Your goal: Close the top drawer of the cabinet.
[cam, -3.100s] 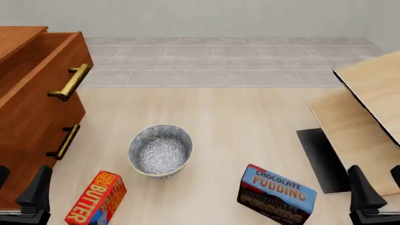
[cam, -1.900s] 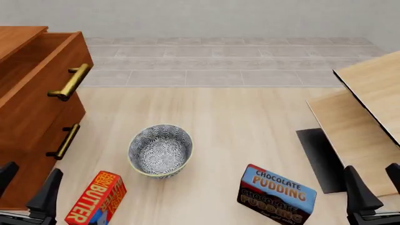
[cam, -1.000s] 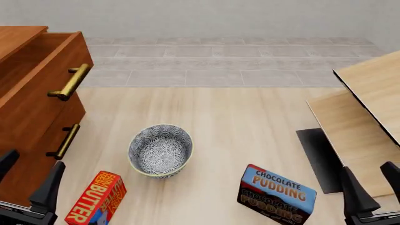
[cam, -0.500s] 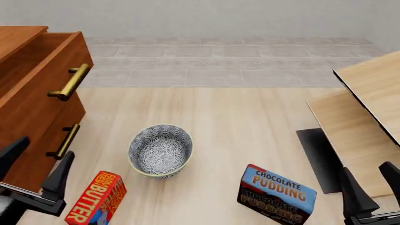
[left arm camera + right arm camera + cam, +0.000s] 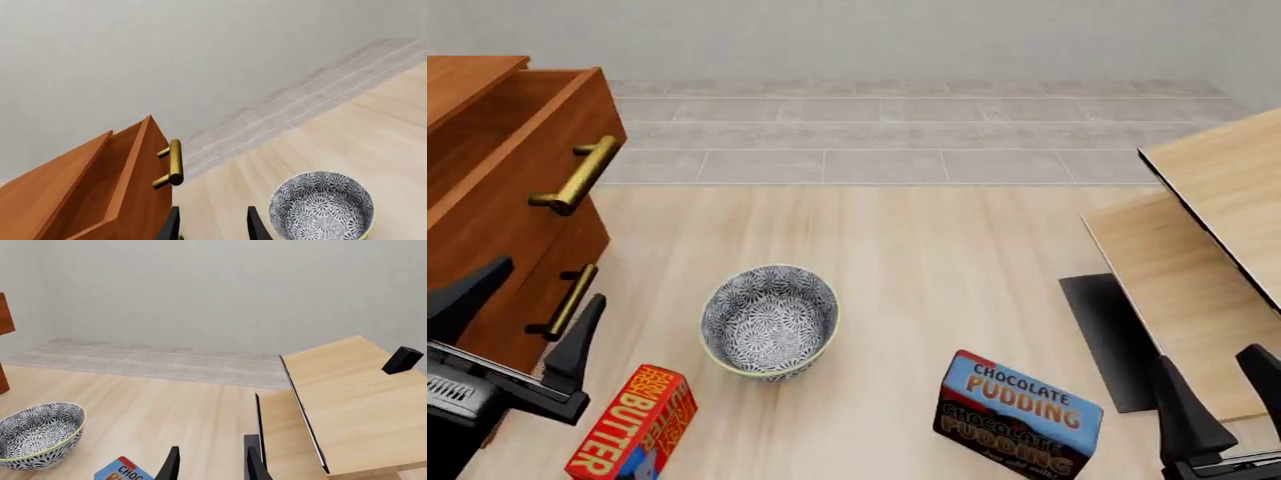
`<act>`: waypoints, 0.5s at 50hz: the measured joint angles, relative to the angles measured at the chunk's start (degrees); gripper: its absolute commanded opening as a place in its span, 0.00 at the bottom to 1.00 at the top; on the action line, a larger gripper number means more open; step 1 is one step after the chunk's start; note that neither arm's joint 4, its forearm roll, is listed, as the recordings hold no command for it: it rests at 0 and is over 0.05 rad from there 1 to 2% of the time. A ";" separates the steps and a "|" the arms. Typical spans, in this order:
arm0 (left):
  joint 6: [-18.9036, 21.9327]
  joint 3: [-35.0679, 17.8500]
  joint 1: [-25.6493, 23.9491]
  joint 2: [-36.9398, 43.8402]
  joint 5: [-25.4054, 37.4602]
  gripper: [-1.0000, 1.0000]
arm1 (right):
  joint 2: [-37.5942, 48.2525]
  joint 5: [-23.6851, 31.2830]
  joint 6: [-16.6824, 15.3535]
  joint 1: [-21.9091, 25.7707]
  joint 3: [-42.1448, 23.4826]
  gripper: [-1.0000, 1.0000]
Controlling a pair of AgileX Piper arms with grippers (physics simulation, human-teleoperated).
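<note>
Pale table (image 5: 961, 260), top drawer (image 5: 507, 190) open; left gripper (image 5: 523, 318) agape, empty (probably beside lower handle (image 5: 561, 300)) — could snag it, missing drawer.

The front view looks forward and down over the tabletop (image 5: 961, 240) from above and behind the arms. The left wrist view sits low, facing the cabinet (image 5: 80, 195) and far wall, the right wrist view apparently toward the right-hand boards. All three share the bowl (image 5: 769, 321).
</note>
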 measured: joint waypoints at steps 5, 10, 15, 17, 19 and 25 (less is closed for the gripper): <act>3.09 0.41 -0.05 2.51 -3.38 1.00 | 0.00 0.13 -0.02 0.03 0.01 1.00; 6.71 0.88 -0.03 5.25 -7.23 1.00 | 0.00 0.27 -0.05 0.06 0.02 1.00; 10.17 1.24 -0.27 8.45 -11.18 1.00 | 0.00 0.45 -0.13 0.15 0.03 1.00; 11.94 1.53 -0.25 10.35 -13.38 1.00 | 0.00 0.50 -0.14 0.17 0.03 1.00; 13.60 1.83 -0.18 12.39 -15.61 1.00 | 0.00 0.53 -0.14 0.20 0.03 1.00; 19.05 3.09 -0.07 19.18 -23.50 1.00 | 0.00 0.61 -0.17 0.30 0.03 1.00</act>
